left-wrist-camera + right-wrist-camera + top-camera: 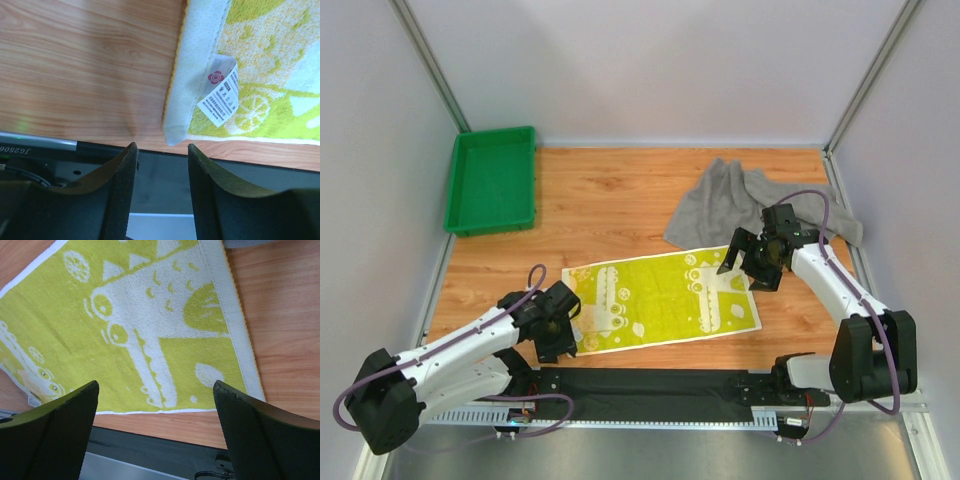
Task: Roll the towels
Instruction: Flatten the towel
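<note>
Open table (610,195) between green tray (492,180) and grey towel (720,205), printed towel (660,295) spread across the front
</note>
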`<state>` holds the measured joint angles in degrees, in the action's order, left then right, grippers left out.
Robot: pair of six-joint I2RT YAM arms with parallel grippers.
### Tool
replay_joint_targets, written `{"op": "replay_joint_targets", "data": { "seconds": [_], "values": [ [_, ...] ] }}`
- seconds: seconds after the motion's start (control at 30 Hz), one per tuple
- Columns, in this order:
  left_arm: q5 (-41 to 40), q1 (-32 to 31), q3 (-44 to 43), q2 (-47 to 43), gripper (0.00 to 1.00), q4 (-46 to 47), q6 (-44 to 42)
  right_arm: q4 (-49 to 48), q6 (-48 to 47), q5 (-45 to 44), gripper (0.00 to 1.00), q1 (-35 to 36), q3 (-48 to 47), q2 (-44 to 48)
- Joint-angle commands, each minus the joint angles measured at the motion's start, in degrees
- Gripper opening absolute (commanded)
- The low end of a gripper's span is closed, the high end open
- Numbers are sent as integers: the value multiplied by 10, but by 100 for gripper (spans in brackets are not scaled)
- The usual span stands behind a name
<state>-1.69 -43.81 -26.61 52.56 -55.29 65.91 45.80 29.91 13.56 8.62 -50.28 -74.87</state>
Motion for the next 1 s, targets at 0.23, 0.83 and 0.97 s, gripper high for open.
{"op": "replay_joint_targets", "data": {
  "seconds": [0.23, 0.83, 0.97],
  "values": [
    [-9, -6, 7, 39, 45, 55, 26, -19, -15, -6, 96, 4, -10, -13],
    [-112, 0, -55, 4, 3, -43, 8, -14, 25, -29, 96, 22, 18, 11],
    [-113, 24, -70, -11, 2, -47, -16, -49, 81, -12, 94, 21, 84, 52]
  ]
}}
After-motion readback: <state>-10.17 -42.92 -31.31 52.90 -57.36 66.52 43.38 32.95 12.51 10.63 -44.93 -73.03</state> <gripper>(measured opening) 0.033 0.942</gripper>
